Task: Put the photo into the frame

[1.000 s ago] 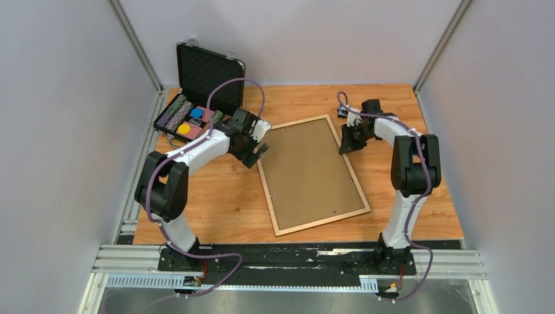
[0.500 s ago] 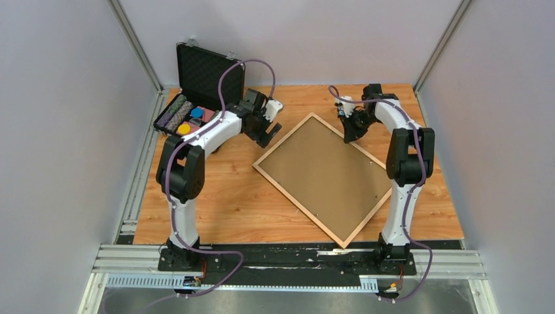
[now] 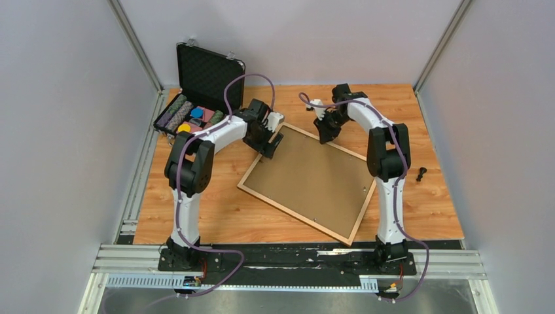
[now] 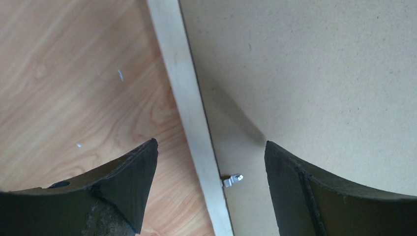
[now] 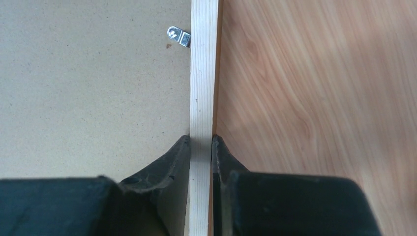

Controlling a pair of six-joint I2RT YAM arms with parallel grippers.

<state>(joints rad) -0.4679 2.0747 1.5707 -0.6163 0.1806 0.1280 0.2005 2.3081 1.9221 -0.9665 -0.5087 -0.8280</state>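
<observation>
The frame (image 3: 294, 214) lies face down and askew on the table, its brown backing board (image 3: 311, 180) facing up. My right gripper (image 3: 325, 131) is shut on the pale moulding (image 5: 203, 73) of its far right edge; in the right wrist view the jaws of that gripper (image 5: 200, 140) pinch the strip from both sides. My left gripper (image 3: 271, 140) hangs open over the far left edge. In the left wrist view the left gripper (image 4: 210, 143) straddles the moulding (image 4: 182, 83) without touching it, near a small metal tab (image 4: 232, 180). The photo is out of view.
An open black case (image 3: 206, 72) with coloured pieces stands at the back left, close to the left arm. A small black part (image 3: 421, 173) lies on the wood at the right. Another metal tab (image 5: 178, 35) sits on the board. Grey walls enclose the table.
The frame has swung counterclockwise and slid left, carried by the right gripper, which moved left along the back. The left gripper has shifted onto the frame's far left edge, still open.
</observation>
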